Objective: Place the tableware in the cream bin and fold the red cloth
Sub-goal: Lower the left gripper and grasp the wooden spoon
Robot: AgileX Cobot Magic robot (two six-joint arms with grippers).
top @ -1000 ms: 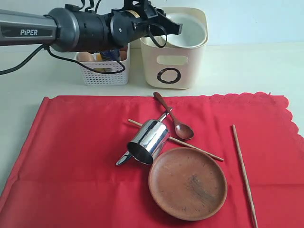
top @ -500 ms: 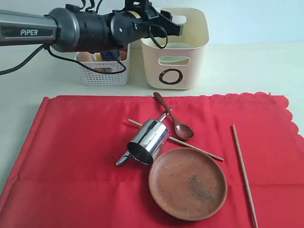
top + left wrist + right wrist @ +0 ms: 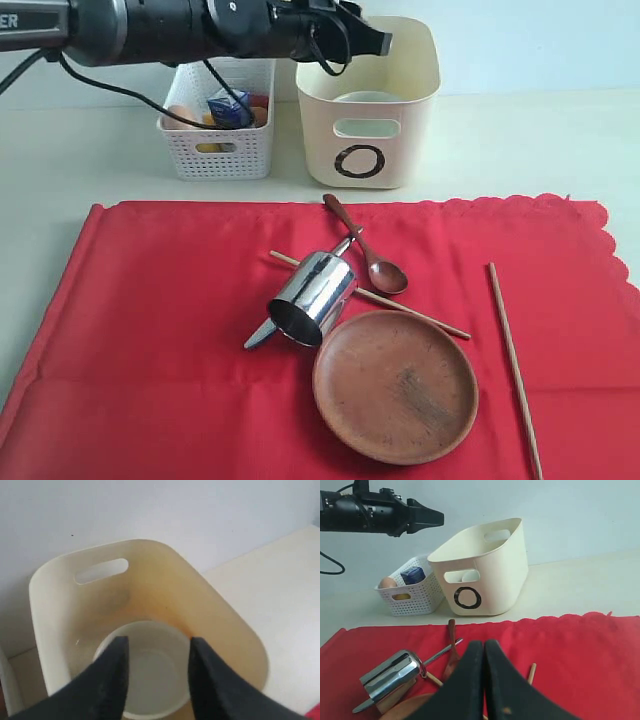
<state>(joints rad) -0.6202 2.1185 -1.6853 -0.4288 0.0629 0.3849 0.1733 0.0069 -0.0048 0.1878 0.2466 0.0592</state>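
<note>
A: Where's the knife?
B: Mostly under the steel cup, only its ends show.
A: And the bowl?
B: The cream bin hides most of it. The bottom edge cuts off the red cloth and the right chopstick.

**Basket of food, upper left**

The white perforated basket stands on a pale table. Inside it are an egg, a blue carton and something yellow. A light blue wall fills the top of the frame.
</note>
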